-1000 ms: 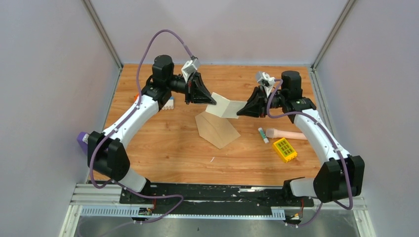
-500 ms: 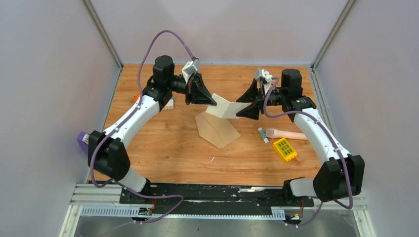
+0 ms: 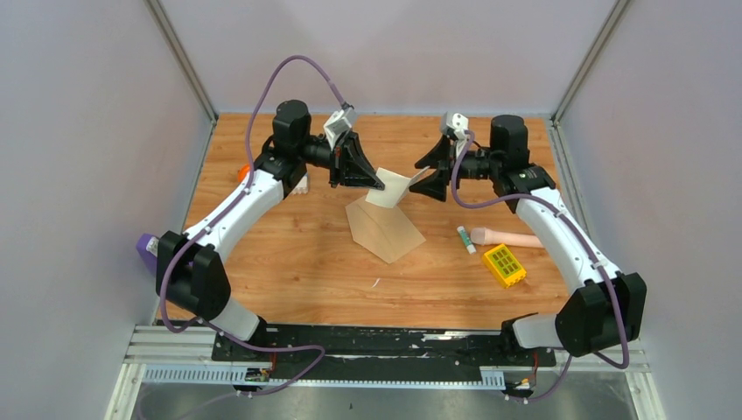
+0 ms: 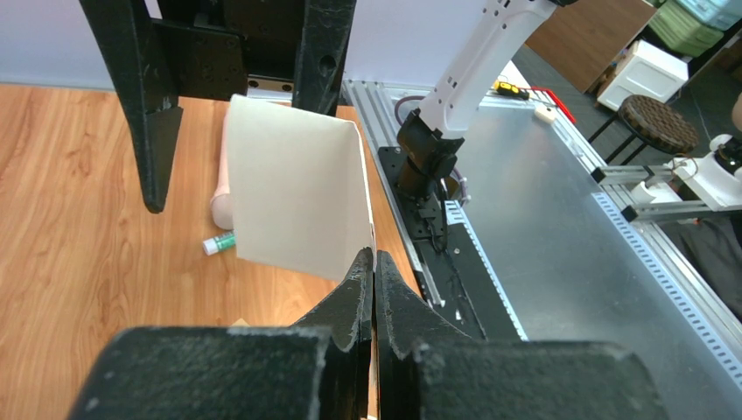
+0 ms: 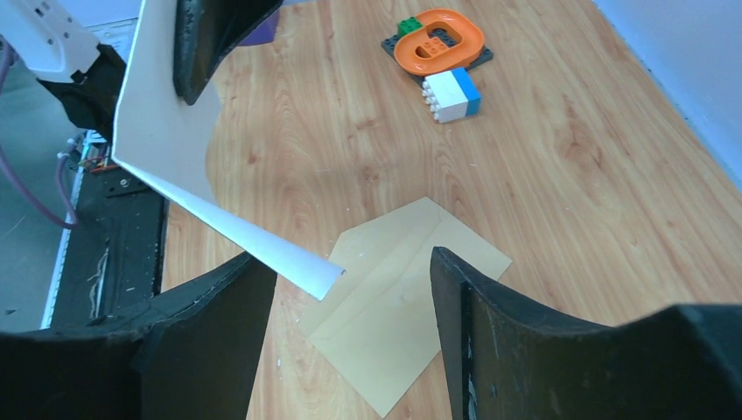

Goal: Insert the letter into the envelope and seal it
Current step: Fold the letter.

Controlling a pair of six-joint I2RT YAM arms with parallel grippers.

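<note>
the letter (image 3: 390, 188) is smooth matt paper, the envelope (image 3: 385, 233) matt kraft paper, the table (image 3: 289, 262) grained wood.

letter (image 3: 393, 187) above envelope (image 3: 385, 231), envelope on table (image 3: 289, 262)

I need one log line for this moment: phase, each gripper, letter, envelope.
phase: letter held up, not inserted | left gripper: shut on letter | right gripper: open around letter corner | envelope: flat on table

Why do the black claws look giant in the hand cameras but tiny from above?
Left wrist view: the left gripper sits right by the lens, so it looms huge. Right wrist view: same for the right gripper. Top view: camera far off, both look small.
</note>
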